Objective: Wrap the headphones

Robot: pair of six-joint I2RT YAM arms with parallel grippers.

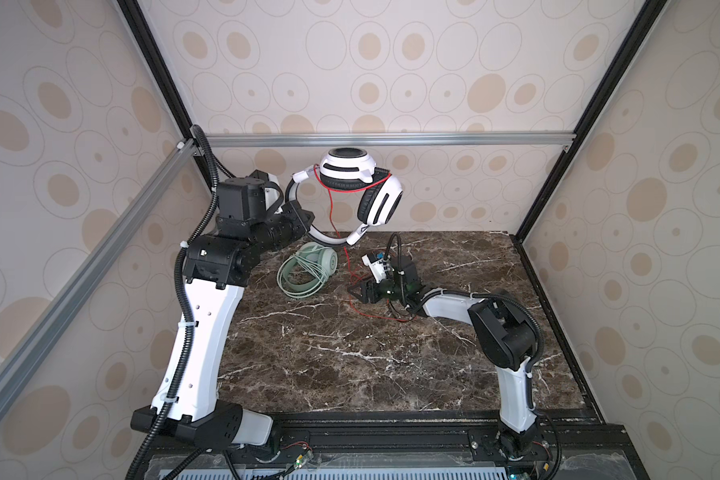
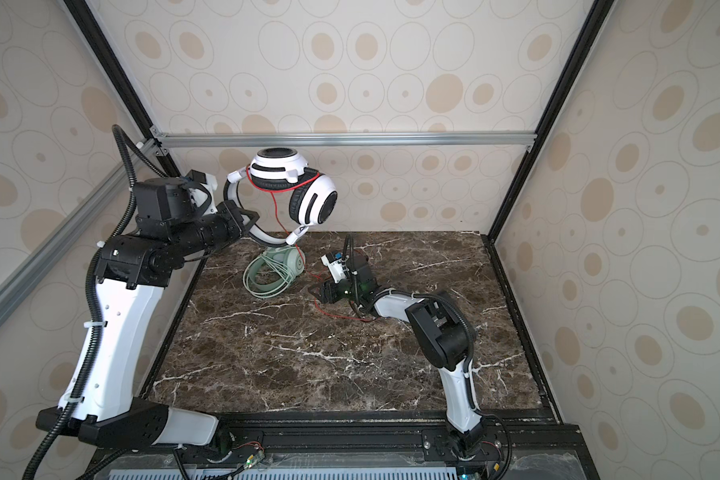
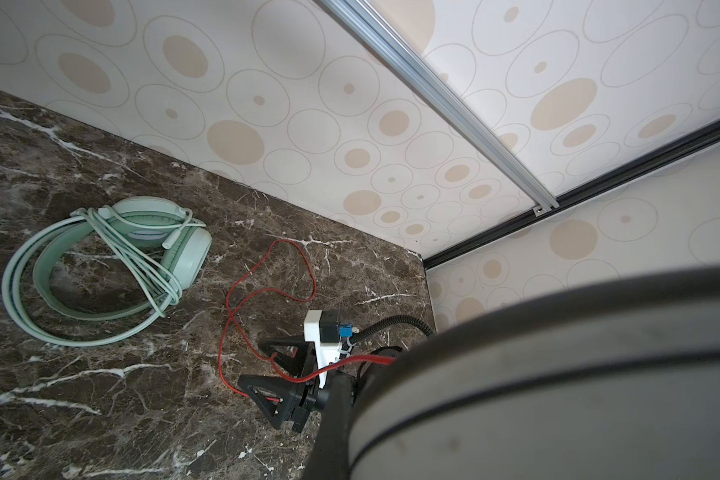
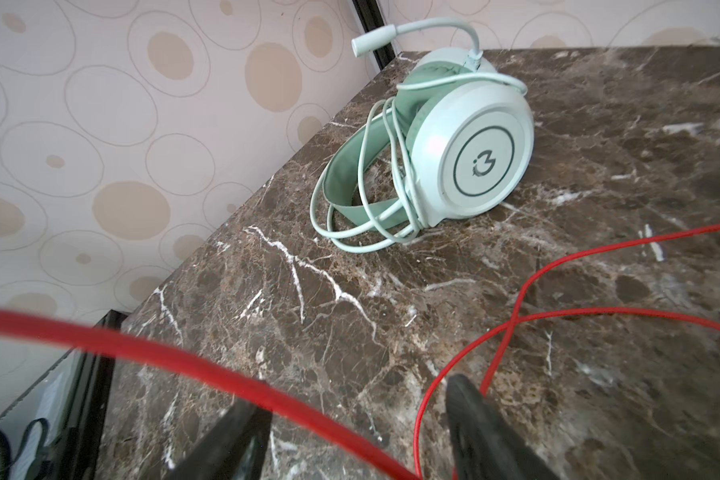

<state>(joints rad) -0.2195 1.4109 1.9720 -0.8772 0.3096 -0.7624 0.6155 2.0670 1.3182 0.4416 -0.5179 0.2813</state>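
Observation:
The white-and-black headphones (image 1: pixel 347 164) (image 2: pixel 279 166) hang in the air near the back wall. My left gripper (image 1: pixel 304 218) (image 2: pixel 246 220) is shut on their grey headband (image 3: pixel 558 374), which fills much of the left wrist view. Their thin red cable (image 1: pixel 330 208) (image 3: pixel 225 324) drops to the table and loops there. My right gripper (image 1: pixel 356 291) (image 2: pixel 323 293) (image 4: pixel 354 399) is low over the marble and open, with the red cable (image 4: pixel 516 307) running between its fingers. The mint green headphones (image 1: pixel 308 270) (image 2: pixel 273 270) (image 3: pixel 100 266) (image 4: pixel 454 153) lie at the back left, their pale cable wound around them.
The dark marble table (image 1: pixel 350 365) is closed in by patterned walls on three sides. An aluminium rail (image 1: pixel 383 139) crosses the back wall above the raised headphones. A loop of red cable (image 1: pixel 371 318) lies under the right forearm.

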